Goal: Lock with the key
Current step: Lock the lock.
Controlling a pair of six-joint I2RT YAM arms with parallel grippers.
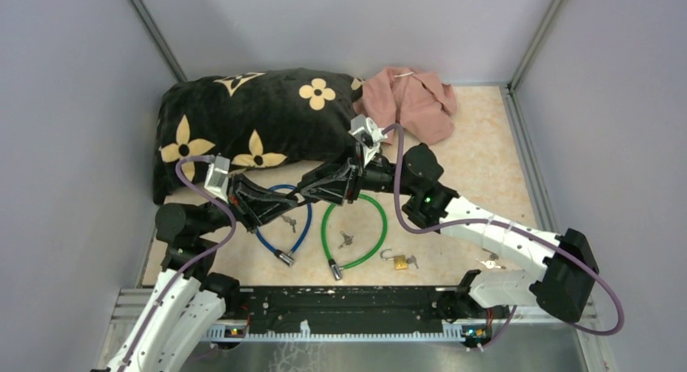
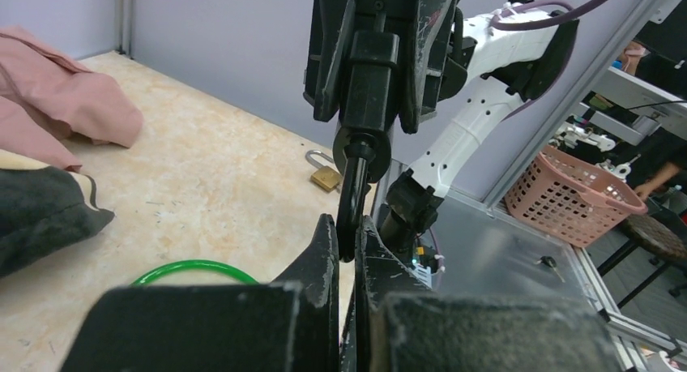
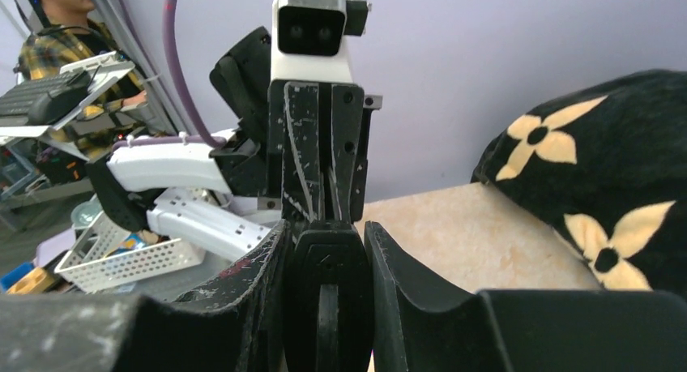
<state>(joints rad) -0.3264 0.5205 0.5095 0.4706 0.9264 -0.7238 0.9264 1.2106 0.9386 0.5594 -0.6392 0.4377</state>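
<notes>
1. Beige marbled table top [image 1: 478, 145] fills the floor of the grey-walled cell.
2. A black pillow [image 1: 251, 121] with cream flowers lies along the far left, and a crumpled pink cloth [image 1: 409, 100] touches its right end.
3. The two arms reach inward and meet nose to nose above the middle of the table, just in front of the pillow.
4. The right gripper [image 3: 326, 234] is clamped at part width on a black lock body [image 3: 324, 299], held off the table; which cable it belongs to cannot be told.
5. The left gripper [image 2: 348, 226] is pinched almost fully together on the thin dark key [image 2: 350, 202], whose far end meets the round face of the lock body.
6. A green cable loop [image 1: 377, 226] and a blue cable loop [image 1: 304, 226] lie side by side below the grippers.
7. A brass padlock [image 1: 399, 262] with its shackle swung out lies right of the green loop's end.
8. A small loose key [image 1: 347, 240] lies inside the green loop.
</notes>
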